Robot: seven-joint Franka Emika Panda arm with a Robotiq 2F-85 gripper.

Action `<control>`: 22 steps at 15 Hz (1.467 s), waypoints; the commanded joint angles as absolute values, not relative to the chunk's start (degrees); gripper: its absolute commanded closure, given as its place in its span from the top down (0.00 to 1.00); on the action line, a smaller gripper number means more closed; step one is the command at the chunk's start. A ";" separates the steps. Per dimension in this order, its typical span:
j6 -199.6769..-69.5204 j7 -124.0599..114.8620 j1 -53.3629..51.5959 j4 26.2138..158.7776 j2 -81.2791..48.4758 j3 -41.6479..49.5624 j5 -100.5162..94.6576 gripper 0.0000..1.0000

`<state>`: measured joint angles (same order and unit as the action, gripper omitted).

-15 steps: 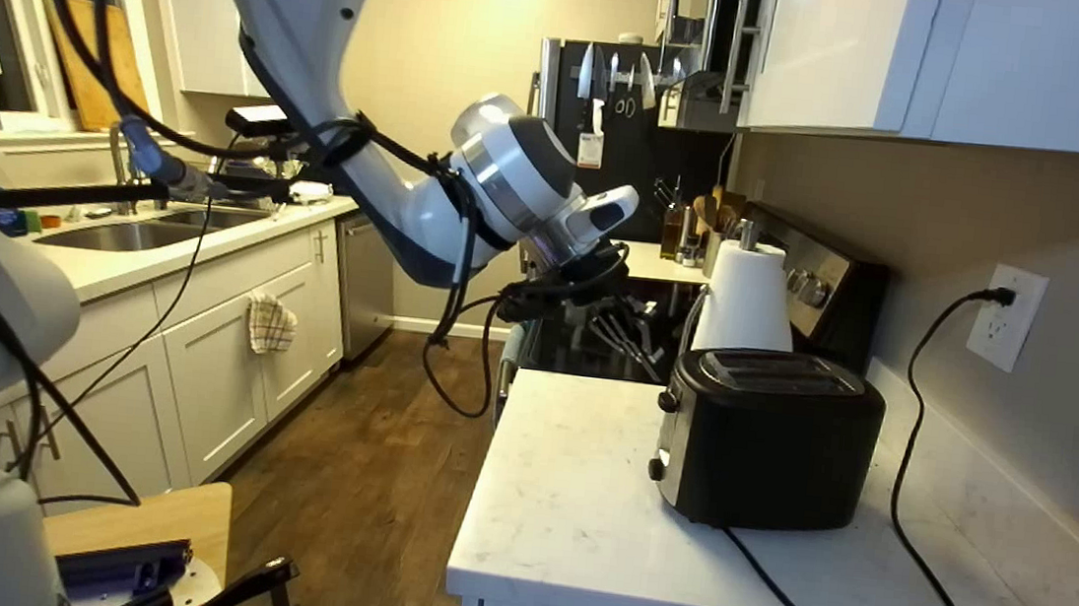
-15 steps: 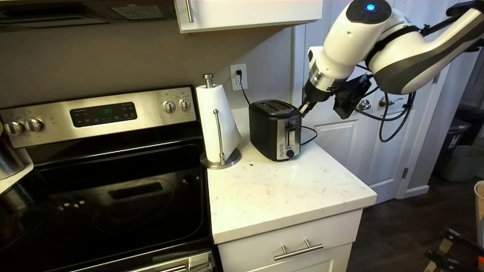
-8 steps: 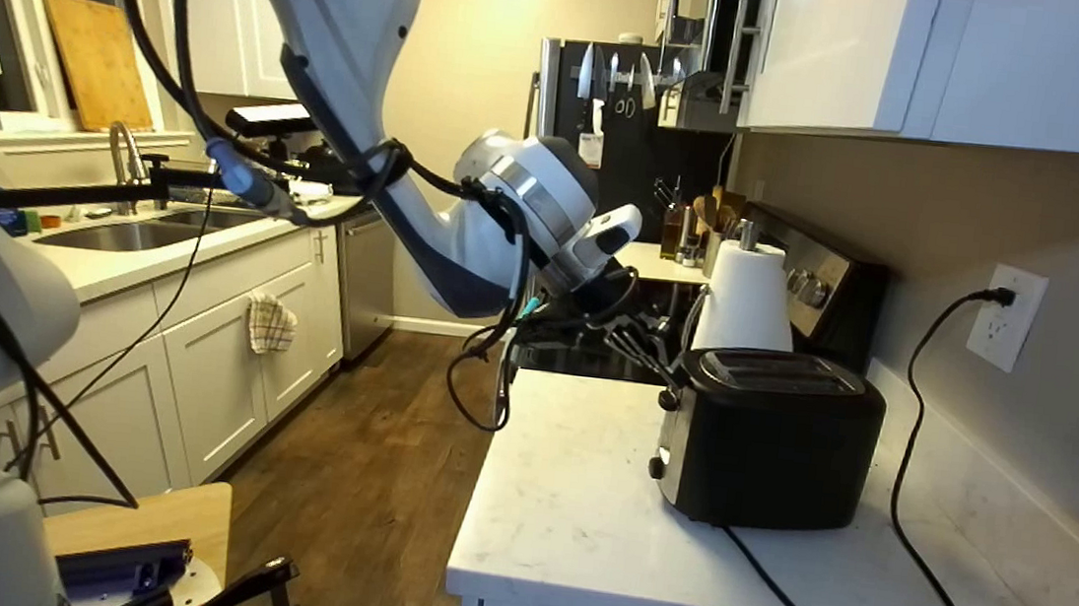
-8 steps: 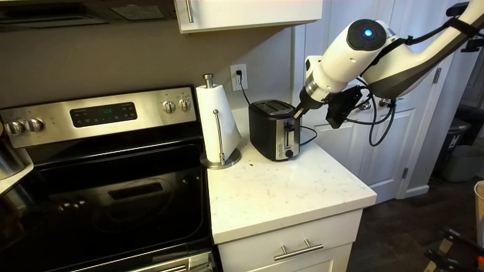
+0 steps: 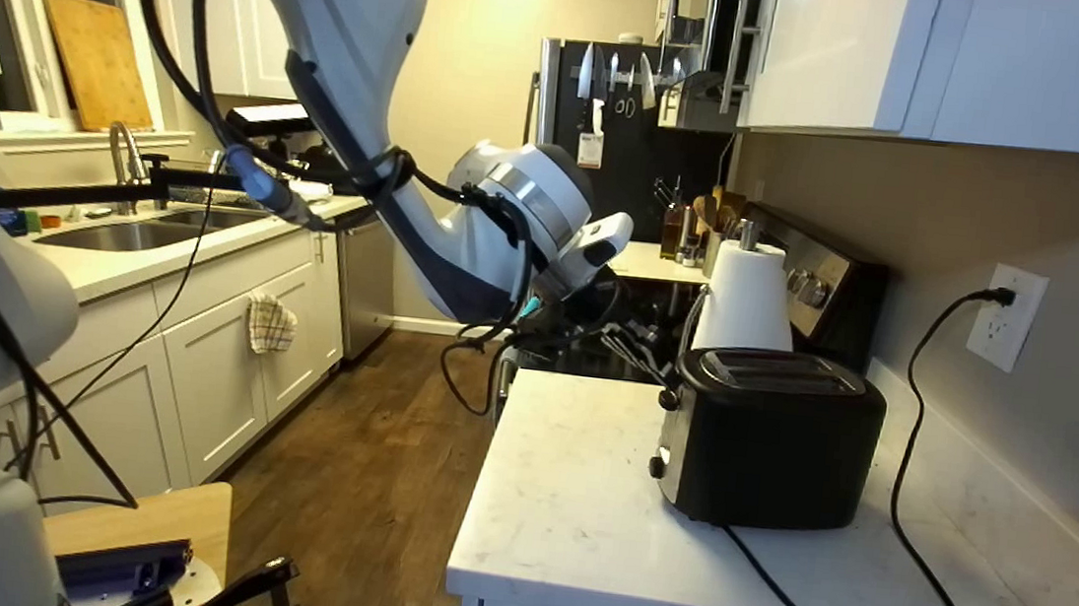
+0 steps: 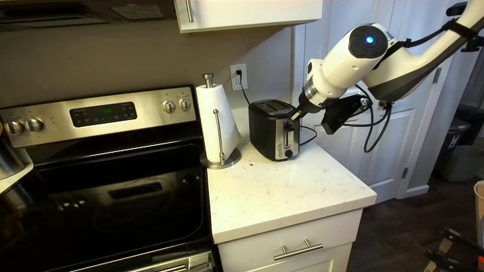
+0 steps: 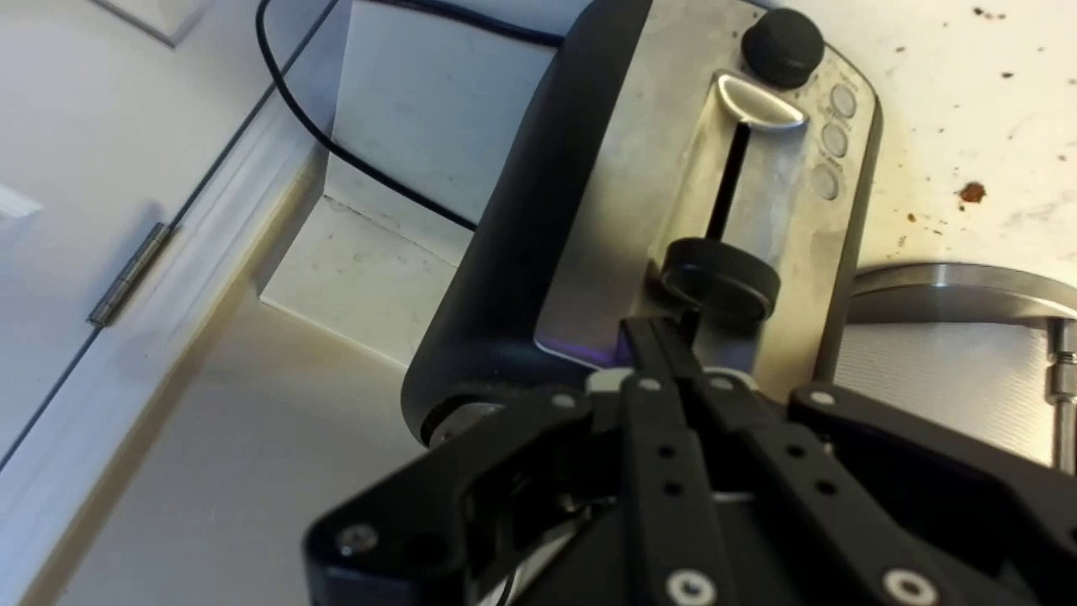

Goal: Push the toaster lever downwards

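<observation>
The black toaster (image 5: 772, 454) with a steel front stands on the white counter, also in an exterior view (image 6: 264, 132) and the wrist view (image 7: 496, 278). Its round black lever (image 7: 719, 278) sits near the top of the front slot. The lever also shows in both exterior views, as a knob (image 5: 669, 401) and partly under the fingertips (image 6: 290, 128). A dial (image 7: 782, 48) is at the slot's lower end. My gripper (image 7: 660, 324) is shut and empty, its tips (image 6: 293, 118) at the toaster's upper front, just above the lever. I cannot tell whether they touch it.
A paper towel roll (image 6: 217, 124) on a metal stand is beside the toaster, next to the stove (image 6: 113, 189). The toaster's cord (image 5: 908, 537) loops over the counter edge to the wall outlet (image 5: 1006, 318). A white cabinet (image 5: 919, 62) hangs above the counter.
My gripper has come down from beside the toaster's top rim to its upper front, just above the lever. It moved only slightly lower in the last half second. The toaster shifted little.
</observation>
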<state>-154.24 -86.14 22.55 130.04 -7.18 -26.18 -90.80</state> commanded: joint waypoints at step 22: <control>-153.07 -91.01 20.74 125.94 -19.35 -25.07 -89.61 0.00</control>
